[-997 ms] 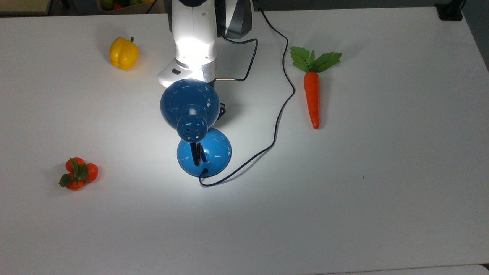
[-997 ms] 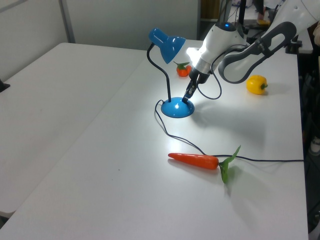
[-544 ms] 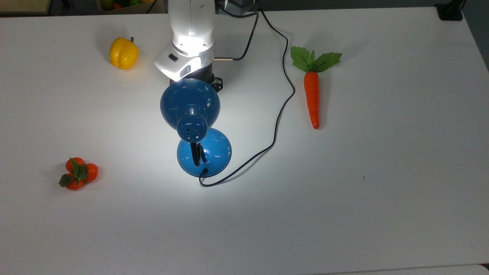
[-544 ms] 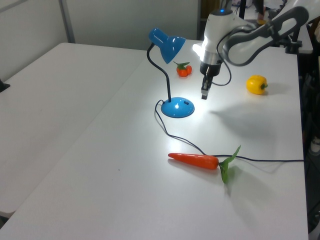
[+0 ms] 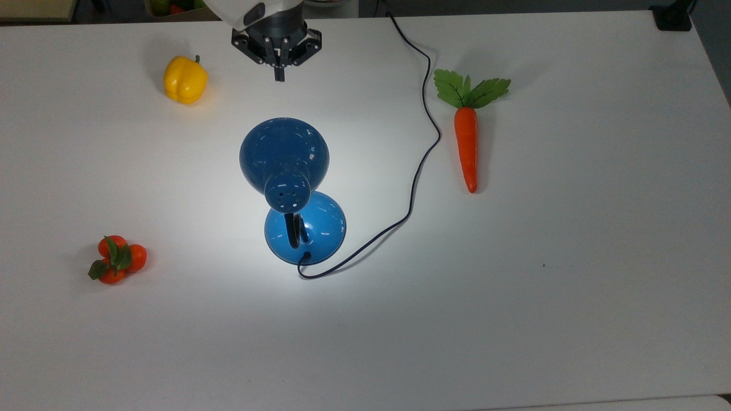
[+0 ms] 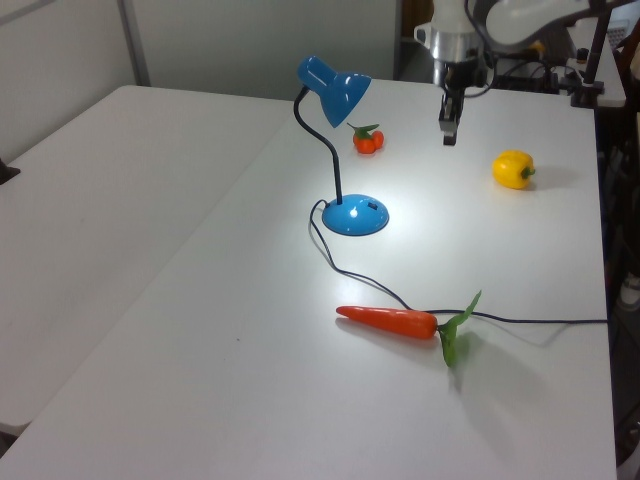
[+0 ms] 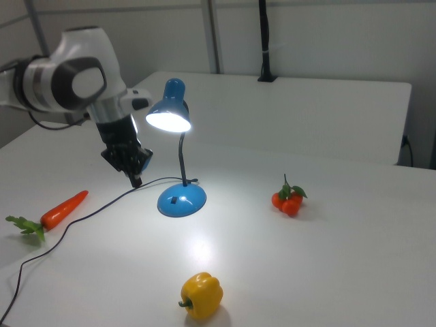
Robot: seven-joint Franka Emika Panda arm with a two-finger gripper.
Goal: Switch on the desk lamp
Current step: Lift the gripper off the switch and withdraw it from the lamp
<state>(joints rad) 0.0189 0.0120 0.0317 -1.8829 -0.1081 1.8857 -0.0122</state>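
Top view first: the gripper (image 5: 278, 73) has pulled right away from the lamp (image 5: 284, 157). A second ago it sat tucked under the shade by the base; half a second ago it was lifting just beyond the shade; now it hangs well clear of the lamp, near the table's (image 5: 571, 314) far edge, fingers pressed together on nothing. The lamp itself has not budged and is lit as before, with a bright pool on the table around its base.

Most of the arm is cut off at the top view's upper edge, leaving the wrist and finger linkage. From above, the shade covers the bulb and much of the black neck, and the cord (image 5: 421, 157) runs out of frame at the top.

The right view fills that in: the glowing mouth of the shade on the lamp (image 7: 178, 153), the full curve of the neck, a small switch on the base, and the gripper (image 7: 136, 181) off toward the carrot (image 7: 63, 208), raised above the table.

In the left view the gripper (image 6: 449, 135) hangs beyond the lamp (image 6: 340, 150), between the tomatoes (image 6: 367, 140) and the pepper (image 6: 513, 169).
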